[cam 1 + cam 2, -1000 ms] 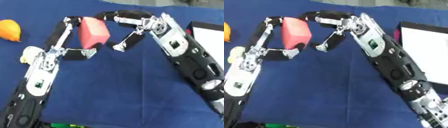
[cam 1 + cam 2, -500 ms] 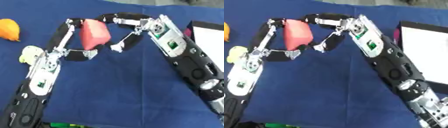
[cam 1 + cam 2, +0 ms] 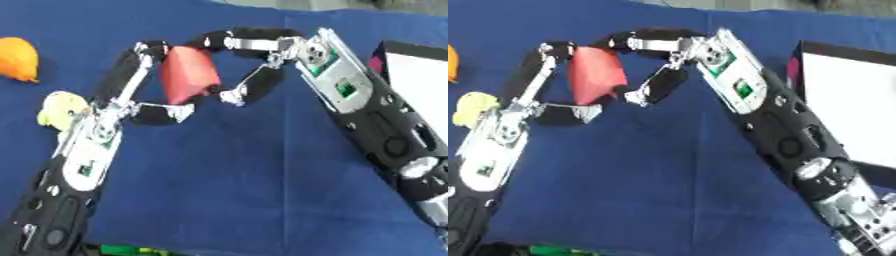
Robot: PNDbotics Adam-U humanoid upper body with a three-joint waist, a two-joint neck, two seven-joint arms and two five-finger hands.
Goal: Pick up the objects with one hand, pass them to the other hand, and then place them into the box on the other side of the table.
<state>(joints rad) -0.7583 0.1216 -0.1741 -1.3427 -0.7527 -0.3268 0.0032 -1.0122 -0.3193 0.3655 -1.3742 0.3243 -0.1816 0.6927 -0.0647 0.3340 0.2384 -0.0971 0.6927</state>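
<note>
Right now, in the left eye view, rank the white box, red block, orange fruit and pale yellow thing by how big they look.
1. White box, though cut off by the edge.
2. Red block, held between both hands.
3. Orange fruit and pale yellow thing: too alike to rank, and both are partly hidden.

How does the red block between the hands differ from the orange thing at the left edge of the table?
The red block is angular with flat faces; the orange thing is rounded. The block is held up between the left hand and the right hand, while the orange thing lies alone on the blue table, touched by neither hand. The block shows whole; the orange thing is partly cut off by the view's edge.
</note>
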